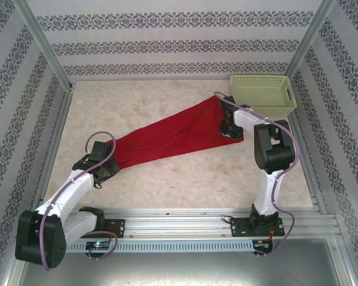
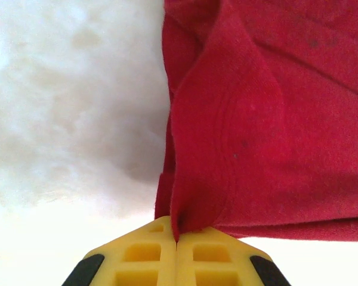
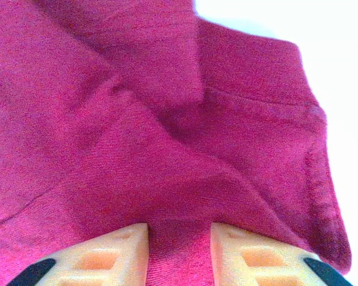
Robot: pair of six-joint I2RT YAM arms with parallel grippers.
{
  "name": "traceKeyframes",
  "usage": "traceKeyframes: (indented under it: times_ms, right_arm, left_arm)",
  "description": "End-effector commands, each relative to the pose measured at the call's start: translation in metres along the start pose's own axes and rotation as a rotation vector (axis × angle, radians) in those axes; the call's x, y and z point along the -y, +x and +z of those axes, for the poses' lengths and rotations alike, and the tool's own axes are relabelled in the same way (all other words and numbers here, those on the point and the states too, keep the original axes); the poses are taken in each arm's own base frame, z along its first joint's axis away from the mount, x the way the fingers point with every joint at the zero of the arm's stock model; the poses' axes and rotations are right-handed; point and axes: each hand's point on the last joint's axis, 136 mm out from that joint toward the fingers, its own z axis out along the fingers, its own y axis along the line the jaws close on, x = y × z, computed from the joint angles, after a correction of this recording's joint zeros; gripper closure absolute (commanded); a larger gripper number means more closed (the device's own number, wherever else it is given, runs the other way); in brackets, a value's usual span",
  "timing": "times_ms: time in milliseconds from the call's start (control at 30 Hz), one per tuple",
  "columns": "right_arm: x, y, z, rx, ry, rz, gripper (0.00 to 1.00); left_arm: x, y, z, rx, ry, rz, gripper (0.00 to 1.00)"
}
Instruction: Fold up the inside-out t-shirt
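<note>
Left gripper (image 1: 104,170) clenched on a pinched ridge of the inside-out t-shirt (image 1: 173,137), at its narrow near-left end; in the left wrist view, yellow fingers (image 2: 143,256) pressed together with a red fold (image 2: 227,149) standing up between them. Cloth stretched from there as a long wedge across the table (image 1: 167,196), widening toward the far right, rumpled and twisted.

Right gripper (image 1: 230,128) set down on the wide end; in its wrist view, jaws apart astride a hump of cloth (image 3: 179,179). Cannot tell whether pinching or merely straddling.

Judged step: taking hold of both ends ahead of a spread; no fold made yet. Next move calls for a firm pinch on the right, then an even lift of both ends, kept away from the basket.

Pale green basket (image 1: 259,110) at far right, near the shirt's wide end; nothing visible inside.
</note>
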Motion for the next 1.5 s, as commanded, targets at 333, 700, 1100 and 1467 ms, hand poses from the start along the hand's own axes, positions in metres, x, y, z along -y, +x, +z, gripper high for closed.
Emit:
traceKeyframes:
  times_ms: [333,700,1100,1467]
  right_arm:
    - [0.022,-0.004,0.007,-0.009,0.075,0.019,0.65]
    - [0.022,-0.010,0.008,-0.012,0.080,0.017,0.69]
    - [0.010,-0.021,-0.016,0.058,0.027,-0.006,0.60]
    - [-0.066,-0.029,-0.076,0.177,-0.160,-0.161,0.41]
  left_arm:
    - [-0.033,0.034,0.010,-0.150,-0.121,-0.011,0.94]
    - [-0.061,0.007,-0.018,0.052,-0.166,-0.159,0.97]
    - [-0.029,0.000,-0.032,0.016,-0.036,-0.125,0.47]
    - [0.057,-0.035,-0.037,0.039,0.140,-0.003,0.39]
